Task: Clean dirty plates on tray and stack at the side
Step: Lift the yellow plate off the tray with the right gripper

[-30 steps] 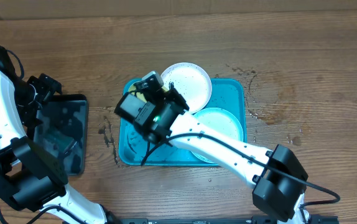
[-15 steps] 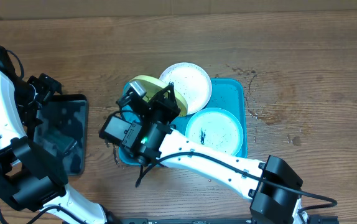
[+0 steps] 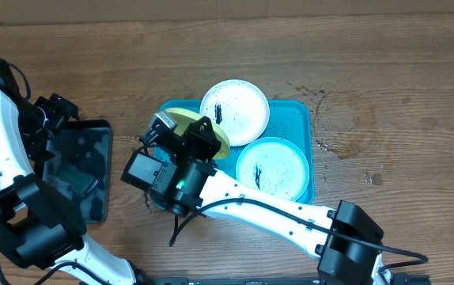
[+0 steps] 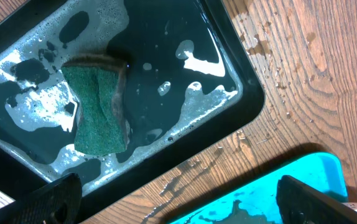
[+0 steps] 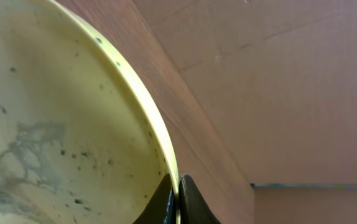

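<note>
My right gripper (image 5: 178, 190) pinches the thin rim of the yellow-green plate (image 5: 54, 124), over the turquoise tray's (image 3: 302, 111) left end. I think it is light, stiff and slippery. My left gripper (image 4: 185, 202) hangs wide open.

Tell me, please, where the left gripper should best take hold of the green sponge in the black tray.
Probably across its narrowed middle, from straight above: the sponge lies flat, green face up, in the soapy water of the black tray, so only its long side edges offer the open left gripper opposing faces.
</note>
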